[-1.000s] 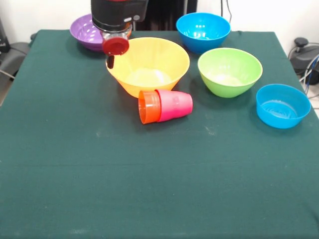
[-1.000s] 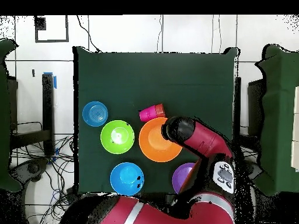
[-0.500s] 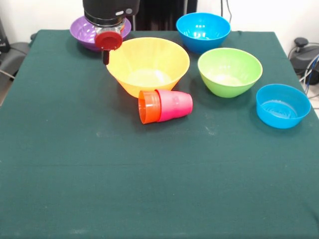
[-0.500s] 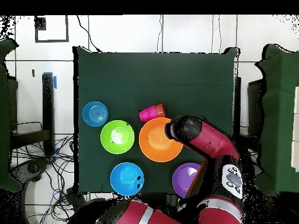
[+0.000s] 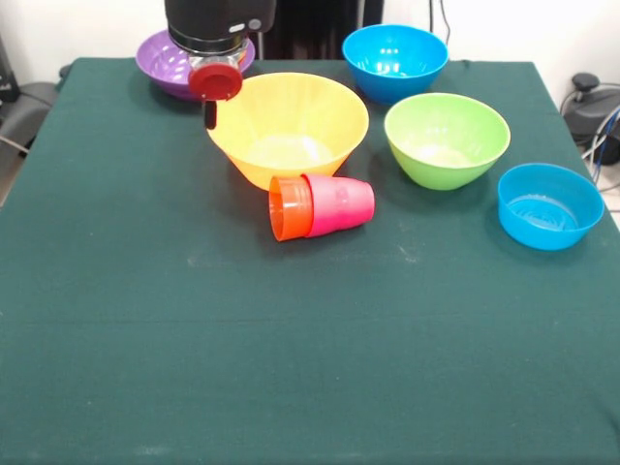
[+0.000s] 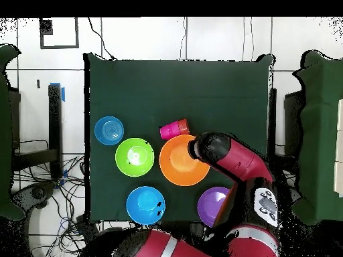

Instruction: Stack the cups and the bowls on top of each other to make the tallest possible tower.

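Just beside the gripper [image 5: 210, 114], the orange-yellow bowl's [image 5: 288, 128] rim.

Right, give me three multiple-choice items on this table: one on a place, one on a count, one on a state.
1. Where do the nested cups lie?
A. inside the purple bowl
B. on the cloth just in front of the big orange-yellow bowl
C. beside the small blue bowl

2. How many bowls are on the table?
A. three
B. five
C. seven

3. How do the nested cups sit?
A. upright
B. upside down
C. on their side

Key:
1 B: the red-pink cup with the orange cup in it lies against the near side of the orange-yellow bowl.
2 B: orange-yellow, purple bowl, blue bowl, lime green bowl, smaller blue bowl.
3 C: the orange cup's open mouth faces sideways.
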{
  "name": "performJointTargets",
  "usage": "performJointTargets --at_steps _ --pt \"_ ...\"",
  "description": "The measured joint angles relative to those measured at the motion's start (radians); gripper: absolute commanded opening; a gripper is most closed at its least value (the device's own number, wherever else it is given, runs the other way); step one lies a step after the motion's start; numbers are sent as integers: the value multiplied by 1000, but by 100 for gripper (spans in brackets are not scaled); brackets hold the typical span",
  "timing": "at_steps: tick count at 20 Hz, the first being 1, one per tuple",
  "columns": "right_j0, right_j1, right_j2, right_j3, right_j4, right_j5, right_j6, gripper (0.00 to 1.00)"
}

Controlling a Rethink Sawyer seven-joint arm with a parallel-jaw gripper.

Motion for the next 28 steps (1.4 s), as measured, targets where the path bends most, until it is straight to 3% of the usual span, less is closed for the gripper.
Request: performJointTargets --at_steps 12,28 --pt "-27 31 36 3 0 -150 0 0" --pt "-30 61 60 5 20 -158 0 0"
